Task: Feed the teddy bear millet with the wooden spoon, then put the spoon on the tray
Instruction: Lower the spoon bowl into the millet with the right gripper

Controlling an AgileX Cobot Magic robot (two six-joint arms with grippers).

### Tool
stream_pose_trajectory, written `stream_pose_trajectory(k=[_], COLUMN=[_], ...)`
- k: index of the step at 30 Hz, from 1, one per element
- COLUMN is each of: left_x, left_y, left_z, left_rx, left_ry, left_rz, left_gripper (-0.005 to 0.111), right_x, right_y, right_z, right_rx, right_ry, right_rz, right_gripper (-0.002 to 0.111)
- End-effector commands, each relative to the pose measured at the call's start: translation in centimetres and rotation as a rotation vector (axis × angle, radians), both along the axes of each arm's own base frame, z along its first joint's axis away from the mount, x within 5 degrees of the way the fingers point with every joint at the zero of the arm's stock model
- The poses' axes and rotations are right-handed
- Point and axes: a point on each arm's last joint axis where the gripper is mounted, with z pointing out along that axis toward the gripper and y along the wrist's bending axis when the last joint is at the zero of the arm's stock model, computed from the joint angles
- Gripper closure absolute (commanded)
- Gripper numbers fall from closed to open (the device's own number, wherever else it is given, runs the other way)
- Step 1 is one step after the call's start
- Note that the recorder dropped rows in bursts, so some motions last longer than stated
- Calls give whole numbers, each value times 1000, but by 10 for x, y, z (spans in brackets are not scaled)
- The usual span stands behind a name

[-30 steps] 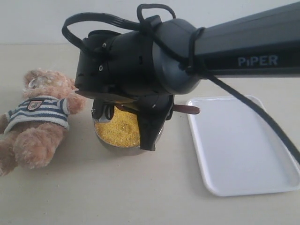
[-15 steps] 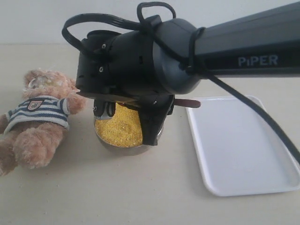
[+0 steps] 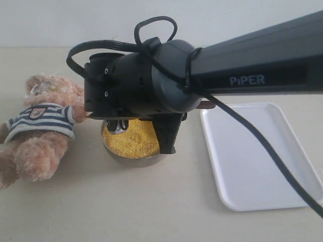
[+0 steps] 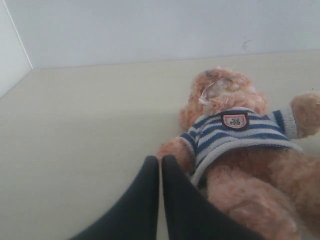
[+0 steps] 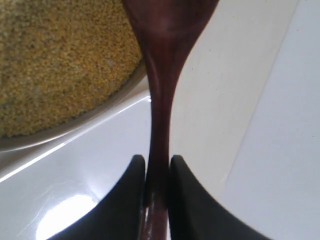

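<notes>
The teddy bear [image 3: 40, 131] lies on its back at the left, in its striped shirt [image 4: 240, 131]. The metal bowl [image 3: 132, 154] of yellow millet [image 3: 130, 138] stands just right of it, and the white tray [image 3: 257, 156] lies further right. My right gripper [image 5: 157, 165] hangs over the bowl and is shut on the slim handle of the wooden spoon [image 5: 161, 95]. The spoon's oval end reaches past the bowl's rim above the millet [image 5: 60, 60]. The handle's end [image 3: 208, 105] pokes out toward the tray. My left gripper [image 4: 160, 162] is shut and empty beside the bear's arm.
The big black right arm [image 3: 242, 65] crosses the scene from the right and hides the back of the bowl. Bare beige table [image 3: 126, 201] lies in front of the bear, bowl and tray. A pale wall runs behind.
The right arm has shifted left toward the bear, and the spoon's handle end has risen a little. The bear, bowl and tray have stayed put.
</notes>
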Motion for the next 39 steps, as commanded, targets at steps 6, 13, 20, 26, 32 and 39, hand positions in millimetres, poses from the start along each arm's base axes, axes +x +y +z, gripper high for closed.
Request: stream_pose_trajectory(k=[6,13,20,26,32,39], left_x=[0,0,0,0,0,0], left_y=[0,0,0,0,0,0], left_z=[2,2,2,2,2,2], left_rx=[-1,-1,-1,-2,-2,-2], left_ry=[-19,-19,-19,-17,-17,-17], left_rz=[5,5,5,5,5,5], left_gripper=[103,103,103,103,103,103], right_x=[1,6,0,-1,2,4], right_y=[-3,-14,-23,-25,-22,-20], right_z=[4,21,19,15,-3,-16], right_rx=[-7,53,30,15,-25,-58], right_ry=[18,19,53,63,63,73], right_rz=[5,-40,-37,-38,-45,-44], right_gripper=[109,109,109,109,109,109])
